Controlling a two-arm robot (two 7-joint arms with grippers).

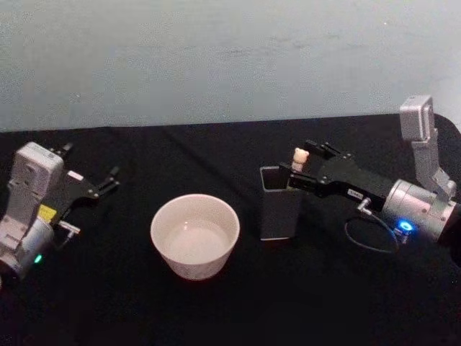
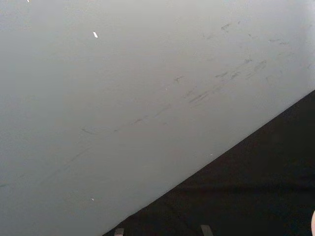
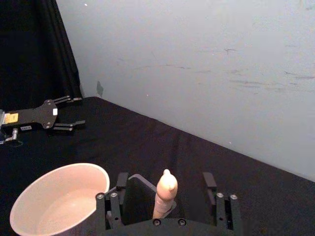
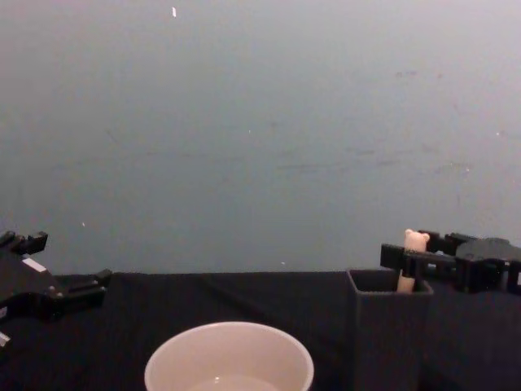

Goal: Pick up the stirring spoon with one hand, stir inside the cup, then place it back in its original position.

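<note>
The stirring spoon (image 1: 300,156) stands upright in the dark grey square holder (image 1: 279,203), and its pale bear-head handle pokes above the rim. The spoon's metal bowl is hidden inside. My right gripper (image 1: 308,163) is at the handle top, open, with one finger on each side of the handle (image 3: 166,192) and a gap to both. The chest view shows the bear head (image 4: 415,240) between the right gripper's (image 4: 417,257) fingers, above the holder (image 4: 389,326). The cream cup (image 1: 194,235) sits left of the holder. My left gripper (image 1: 106,182) rests open at the far left.
A black cloth (image 1: 346,303) covers the table, and a pale wall (image 1: 230,58) rises behind it. The cup (image 3: 54,202) is close beside the holder. A dark curtain (image 3: 29,49) hangs past the left gripper (image 3: 59,114).
</note>
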